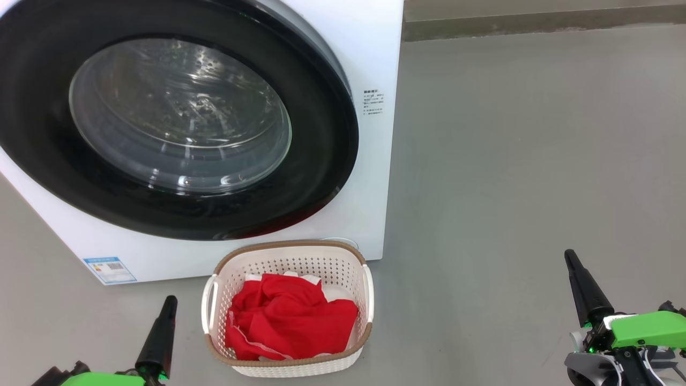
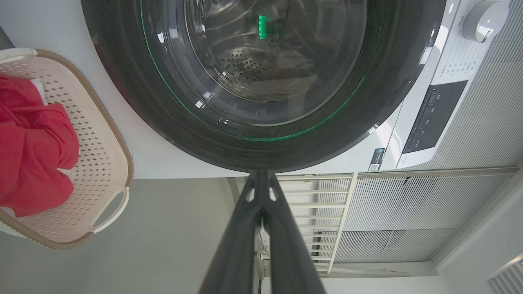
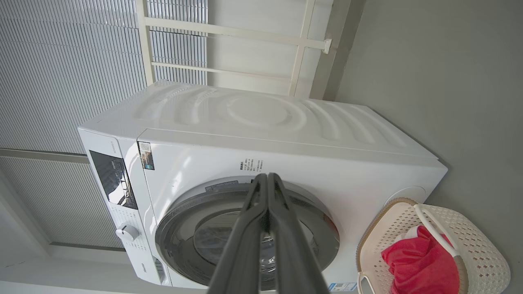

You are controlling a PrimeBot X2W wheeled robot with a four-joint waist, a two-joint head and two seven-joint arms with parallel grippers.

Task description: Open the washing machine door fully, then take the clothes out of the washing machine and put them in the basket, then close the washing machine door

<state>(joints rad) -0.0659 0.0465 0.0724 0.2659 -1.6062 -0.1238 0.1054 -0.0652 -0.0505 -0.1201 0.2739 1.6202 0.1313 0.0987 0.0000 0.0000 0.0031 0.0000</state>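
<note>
Head view first: the washing machine door (image 1: 179, 120) is shut flat against the washing machine (image 1: 375, 48), and you can make out the steel drum through the glass. The clothes (image 1: 289, 316), red with bits of white, are piled in the basket (image 1: 300, 260). It stands on the grey floor (image 1: 509, 161) right in front of the machine, just under the door's lower edge. The left pincer (image 1: 170, 301) hangs low near the basket's left handle, not touching it, with its fingers pressed together and nothing between them. The right pincer (image 1: 569, 256) is well off to the other side above the floor, also fully closed and empty. Both wrist views show the finger pairs meeting at the tips.
</note>
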